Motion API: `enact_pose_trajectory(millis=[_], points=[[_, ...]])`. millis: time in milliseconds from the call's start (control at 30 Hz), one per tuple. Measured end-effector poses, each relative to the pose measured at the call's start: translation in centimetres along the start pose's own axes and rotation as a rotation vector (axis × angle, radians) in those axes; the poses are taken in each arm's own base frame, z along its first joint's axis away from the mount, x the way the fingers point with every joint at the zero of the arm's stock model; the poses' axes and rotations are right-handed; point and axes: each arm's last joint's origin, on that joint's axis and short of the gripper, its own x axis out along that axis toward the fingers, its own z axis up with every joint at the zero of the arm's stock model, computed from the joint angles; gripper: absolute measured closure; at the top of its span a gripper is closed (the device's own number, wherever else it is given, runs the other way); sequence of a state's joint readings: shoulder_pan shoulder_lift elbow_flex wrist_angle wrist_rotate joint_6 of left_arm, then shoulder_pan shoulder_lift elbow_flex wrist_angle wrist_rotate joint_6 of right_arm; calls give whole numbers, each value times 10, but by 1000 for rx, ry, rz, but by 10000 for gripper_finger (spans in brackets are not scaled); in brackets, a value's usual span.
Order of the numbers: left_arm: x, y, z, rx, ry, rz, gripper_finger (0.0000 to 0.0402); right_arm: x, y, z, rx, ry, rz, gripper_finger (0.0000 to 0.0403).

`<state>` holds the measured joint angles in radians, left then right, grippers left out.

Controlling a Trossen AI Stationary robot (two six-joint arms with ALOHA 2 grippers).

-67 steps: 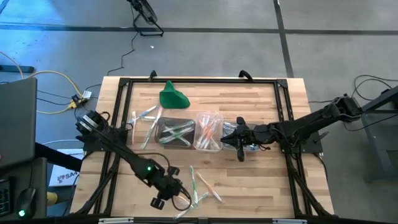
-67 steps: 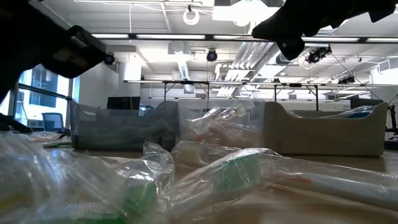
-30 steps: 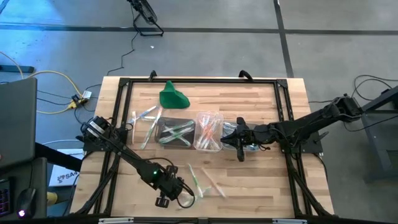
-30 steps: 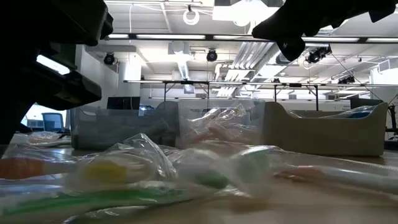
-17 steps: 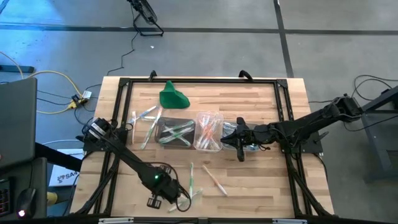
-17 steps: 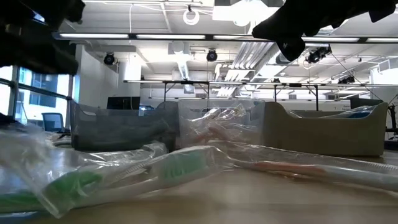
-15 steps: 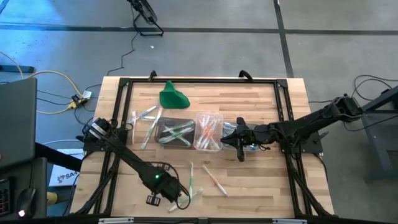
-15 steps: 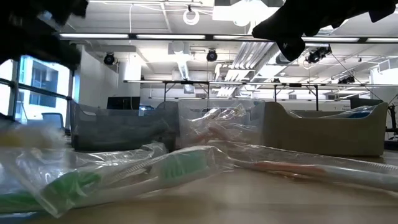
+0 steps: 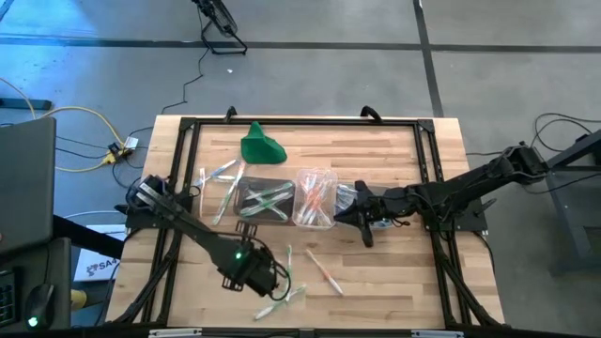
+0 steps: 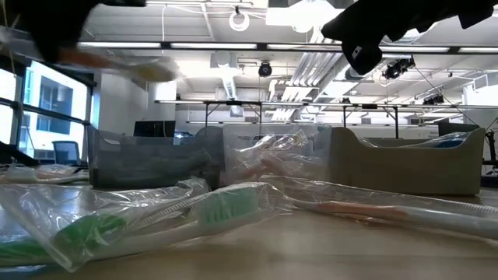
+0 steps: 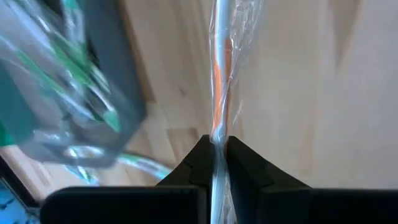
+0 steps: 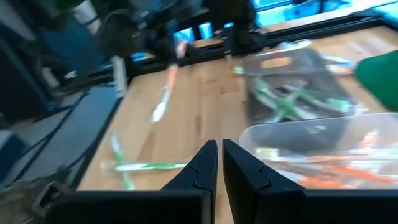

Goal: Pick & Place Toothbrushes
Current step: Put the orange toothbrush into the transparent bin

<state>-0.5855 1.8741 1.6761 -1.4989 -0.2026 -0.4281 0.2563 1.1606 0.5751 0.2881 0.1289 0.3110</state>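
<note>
An orange-handled toothbrush in a clear wrapper (image 11: 219, 106) is gripped between the closed jaws of the left gripper (image 11: 216, 155), which is held above the front part of the light wooden slatted surface (image 9: 394, 155), left of its middle. In the low view this toothbrush is seen lifted clear of the surface. Other wrapped toothbrushes, green-and-white (image 9: 289, 268) and orange-and-white (image 9: 325, 276), are left lying near the front edge. More wrapped ones (image 9: 218, 178) lie toward the left edge. At the middle, a dark-looking rectangular tub (image 9: 239, 195) holds green toothbrushes, and a clear rectangular tub (image 9: 329, 178) beside it holds orange ones. The right gripper (image 9: 364, 225) hangs just right of the clear tub with its jaws closed on nothing. A solid green cloth-like lump (image 9: 260, 145) sits near the back edge.
</note>
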Motion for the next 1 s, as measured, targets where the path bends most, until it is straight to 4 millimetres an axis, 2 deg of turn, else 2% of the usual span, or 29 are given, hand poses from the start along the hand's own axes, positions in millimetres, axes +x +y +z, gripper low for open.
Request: enact_pose_trajectory(millis=[200, 533, 733, 1000], points=[[-7, 35, 10, -18, -90, 3, 378, -1, 9, -3, -10, 26, 82, 386], [-21, 117, 29, -68, -359, -22, 378, -4, 24, -11, -61, 72, 145, 386], [-20, 162, 40, -93, -504, -100, 378, -7, 31, -18, -81, 118, 160, 386], [-15, 203, 46, -176, -620, -193, 378, -8, 36, -20, -88, 126, 175, 386]])
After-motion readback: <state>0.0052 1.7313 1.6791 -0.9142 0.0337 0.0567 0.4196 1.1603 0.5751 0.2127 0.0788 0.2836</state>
